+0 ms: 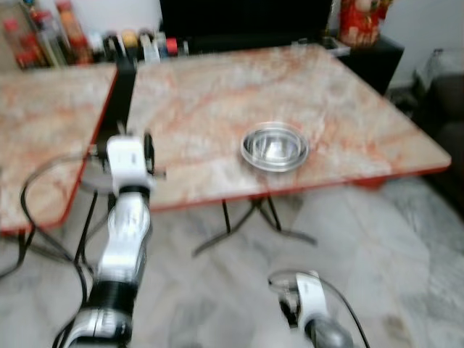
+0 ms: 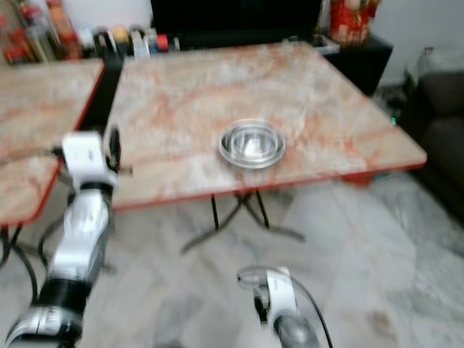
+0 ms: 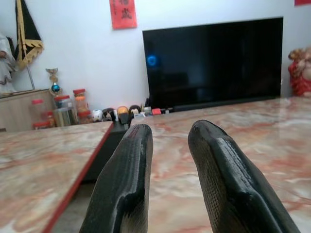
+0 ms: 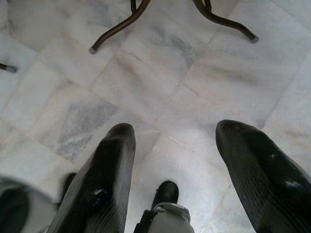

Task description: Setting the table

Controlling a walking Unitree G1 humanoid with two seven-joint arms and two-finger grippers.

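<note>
1. My right tool: hanging low at 5 o'clock over the marble floor, fingers spread wide apart, holding nothing. Dark metal legs of the surface stand on the tiles beyond the fingertips.

2. My left arm: silver, raised at 8 o'clock, white wrist block level with the near edge of the surface.

3. My left tool: held well above the surface near the gap between the two tops, pointing toward 12 o'clock. Fingers parted by a narrow gap, gripping nothing.

4. Surface: marble-patterned top in pink and orange veins, red rim, on folding legs. A second, matching top sits at 9 o'clock, with a dark gap between the two.

5. Bowls: shiny metal, round, apparently nested in a stack, though blur makes the count uncertain. They rest on the surface near its front edge, about centre of my view, toward 3 o'clock of my left tool and well apart from it.

6. Jars and bottles: a row at 11 o'clock beyond the far edge, red lids on several.

7. Television: large, black, at 12 o'clock against the white wall.

8. Red figurine: at 1 o'clock, on a dark cabinet.

9. Red hanging: on the wall, beside the television.
</note>
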